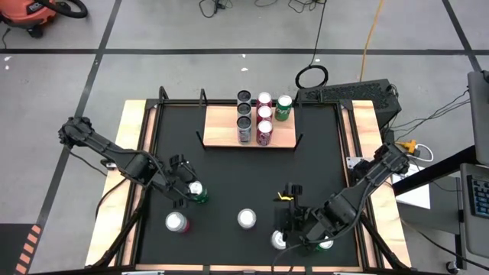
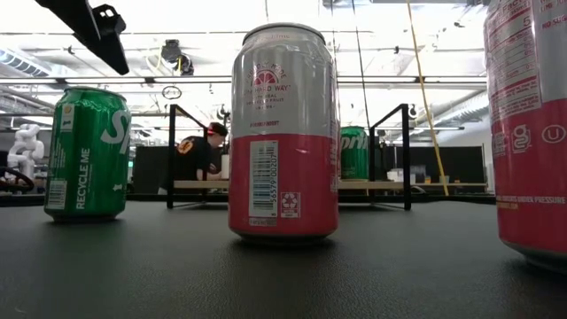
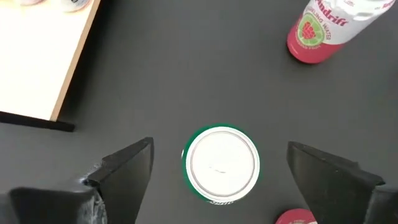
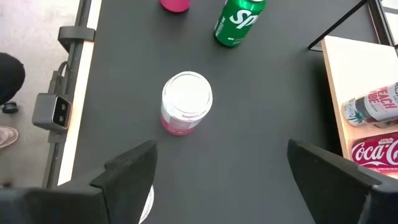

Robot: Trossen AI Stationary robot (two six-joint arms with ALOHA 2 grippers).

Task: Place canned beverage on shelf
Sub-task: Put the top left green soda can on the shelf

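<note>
The shelf (image 1: 229, 136) is a light wooden board at the mat's far middle, with several cans (image 1: 264, 114) standing on it. A green can (image 1: 199, 192) stands upright on the black mat at the left. My left gripper (image 1: 187, 189) hangs open above it; in the left wrist view its fingers stand either side of the can's top (image 3: 222, 165) without touching. The low view shows this green can (image 2: 86, 152) free, the arm above it. My right gripper (image 1: 290, 223) is open near the mat's near right, pointing at a pink can (image 4: 186, 102).
More upright cans stand on the mat: a pink one (image 1: 176, 222) near left, a pink one in the middle (image 1: 247, 219), and two beside my right gripper (image 1: 279, 241) (image 1: 325, 243). Wooden strips (image 1: 131, 145) edge the mat. A person (image 2: 197, 152) shows beyond the table.
</note>
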